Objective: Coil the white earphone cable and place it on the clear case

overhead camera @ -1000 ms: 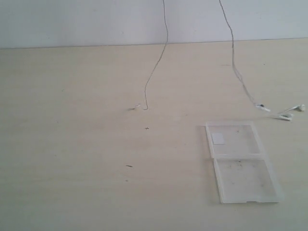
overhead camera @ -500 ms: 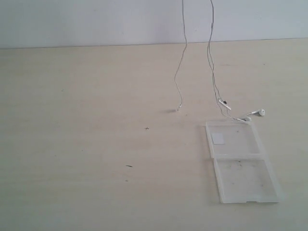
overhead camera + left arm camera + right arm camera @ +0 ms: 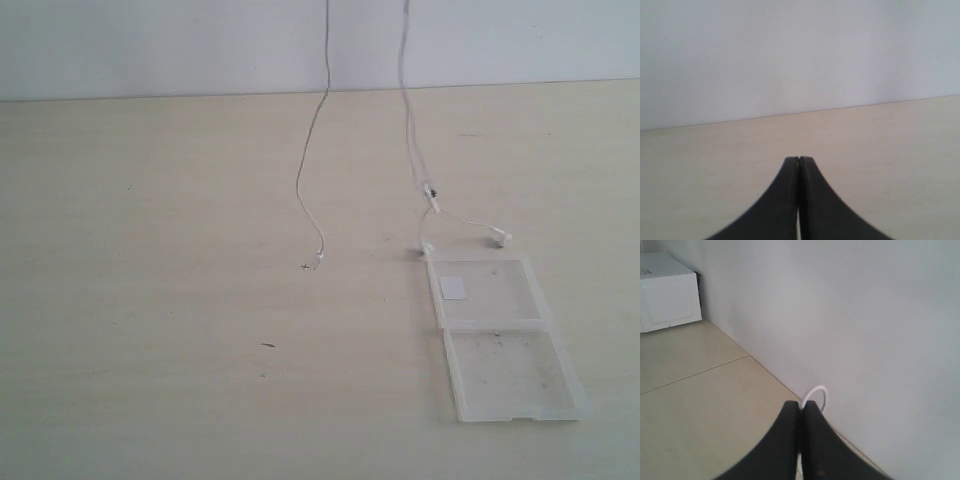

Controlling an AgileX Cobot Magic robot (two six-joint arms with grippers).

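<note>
While pinching white earphone cable (image 3: 431, 191) overhead in clamped right claw (image 3: 800, 404), left claw (image 3: 798, 159) closed, dangles earbuds (image 3: 497, 237) straight down beside clear case (image 3: 500, 290) upper-left corner.

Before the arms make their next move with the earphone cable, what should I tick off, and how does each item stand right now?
1. Right end effector shut on the earphone cable: ok, a loop shows past its tips.
2. Left end effector shut on the cable: ok, a white sliver shows between the jaws.
3. Cable coiled: not ok, it hangs in two long strands.
4. Earbuds on the case: not ok, they sit just outside its edge, by the half with the sticker.
5. Case open and flat: ok.
6. Plug off the table: cannot tell.
</note>
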